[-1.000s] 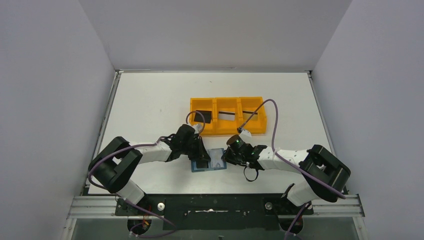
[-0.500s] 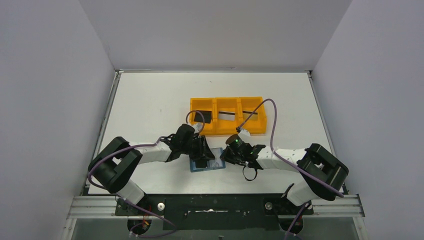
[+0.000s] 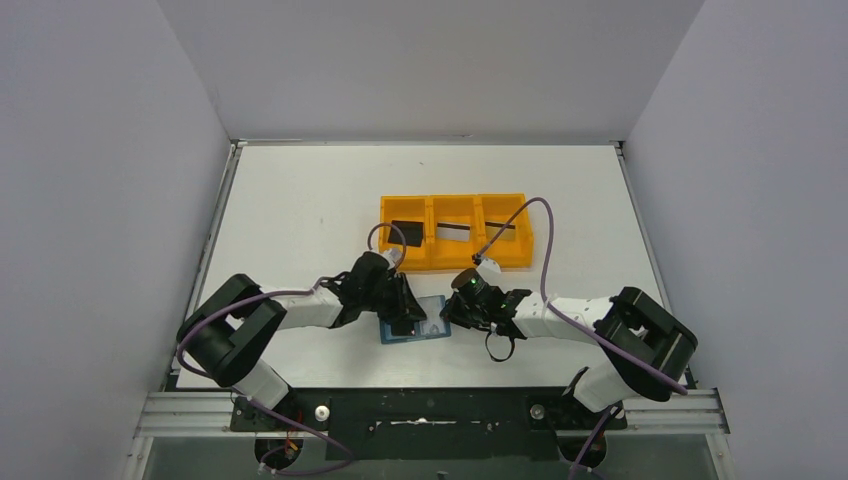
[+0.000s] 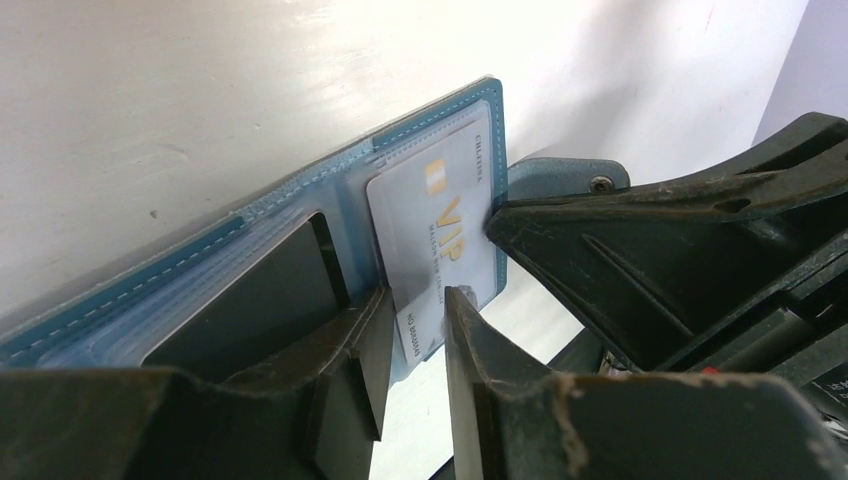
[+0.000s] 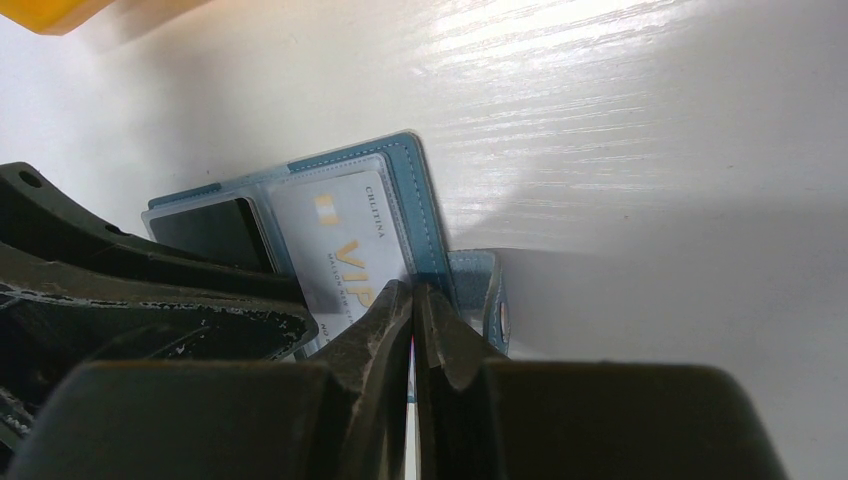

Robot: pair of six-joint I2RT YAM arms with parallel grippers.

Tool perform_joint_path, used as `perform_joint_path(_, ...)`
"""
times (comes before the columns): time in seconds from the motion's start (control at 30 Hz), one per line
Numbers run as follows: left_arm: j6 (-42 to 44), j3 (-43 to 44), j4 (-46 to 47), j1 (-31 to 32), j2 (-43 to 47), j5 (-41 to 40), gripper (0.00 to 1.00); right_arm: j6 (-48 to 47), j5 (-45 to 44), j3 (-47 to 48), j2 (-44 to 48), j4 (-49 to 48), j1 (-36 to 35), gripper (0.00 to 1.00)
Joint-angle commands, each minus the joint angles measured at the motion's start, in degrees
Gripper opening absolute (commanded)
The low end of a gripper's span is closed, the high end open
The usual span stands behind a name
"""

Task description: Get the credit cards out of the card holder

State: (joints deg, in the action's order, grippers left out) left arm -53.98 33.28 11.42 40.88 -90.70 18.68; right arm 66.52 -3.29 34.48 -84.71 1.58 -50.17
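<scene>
The teal card holder (image 3: 415, 322) lies open on the white bench (image 3: 300, 200), near its front edge, between the two arms. Well behind it stands an orange tray (image 3: 455, 198) with three compartments. A black card (image 3: 405, 233) lies in the tray's left compartment, and a silver card and a gold card, each with a dark stripe, sit in the other two, so part of the job appears done.

Two cards are left in the holder. A silver card marked VIP (image 4: 440, 230) sits in the clear pocket nearest the snap tab (image 4: 560, 175), lying within the holder's near edge. A second black card (image 4: 250, 300) is fully seated in the neighbouring pocket.

The left jaws stand slightly apart and straddle the near corner of the silver card. A gap shows on either side of it, so they do not appear to be pinching it yet. The right jaws are closed, with their tips resting on the holder's outer edge just beside the tab, apparently pinning the holder down.

The step in hand looks like drawing out the silver card. After that the black one remains.
</scene>
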Motion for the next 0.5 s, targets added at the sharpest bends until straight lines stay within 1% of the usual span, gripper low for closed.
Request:
perform_joint_path(0.0,-2.4,-1.4,8.2,1.5,-1.4,2.1,0.23,-0.7,0.6,-1.1,-3.0,1.9,-0.3,0.02)
perform_joint_path(0.17,-4.1,-2.4,12.4,1.4,-0.7,4.2,0.11,-0.7,0.7,-1.0,-3.1,1.9,-0.4,0.01)
perform_joint_path(0.27,-4.1,-2.5,13.1,1.3,0.5,4.1,0.00,-0.7,0.5,-1.0,-3.0,2.1,-0.4,0.01)
perform_joint_path(0.47,-1.2,-1.1,5.7,0.7,2.9,2.3,0.00,-0.7,-1.3,-0.3,-2.4,4.2,-0.4,0.01)
